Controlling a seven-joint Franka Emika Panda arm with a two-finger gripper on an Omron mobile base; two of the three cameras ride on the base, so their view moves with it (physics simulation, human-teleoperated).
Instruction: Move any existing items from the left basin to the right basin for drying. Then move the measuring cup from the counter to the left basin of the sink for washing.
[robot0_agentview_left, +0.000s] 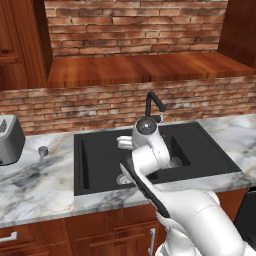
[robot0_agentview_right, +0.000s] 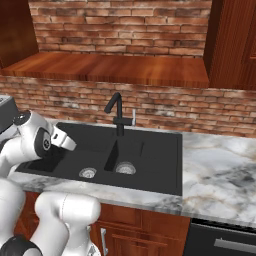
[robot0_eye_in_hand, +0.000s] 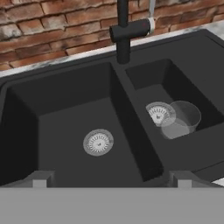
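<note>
In the hand view my gripper (robot0_eye_in_hand: 111, 180) is open and empty, hovering over the front of the wide left basin (robot0_eye_in_hand: 65, 113) of the black sink. Only the silver drain (robot0_eye_in_hand: 98, 142) lies on that basin's floor. A small clear cup (robot0_eye_in_hand: 183, 119) rests in the narrower right basin (robot0_eye_in_hand: 148, 81), just right of its drain (robot0_eye_in_hand: 159, 113). The tiny grey measuring cup (robot0_agentview_left: 43, 150) stands on the marble counter (robot0_agentview_left: 35, 185), left of the sink and far from my hand.
The black curved faucet (robot0_eye_in_hand: 124, 30) rises behind the divider between the basins. A silver toaster (robot0_agentview_left: 10, 140) sits at the counter's far left, near the measuring cup. A brick wall backs the counter. More marble counter (robot0_agentview_right: 220, 170) stretches right of the sink.
</note>
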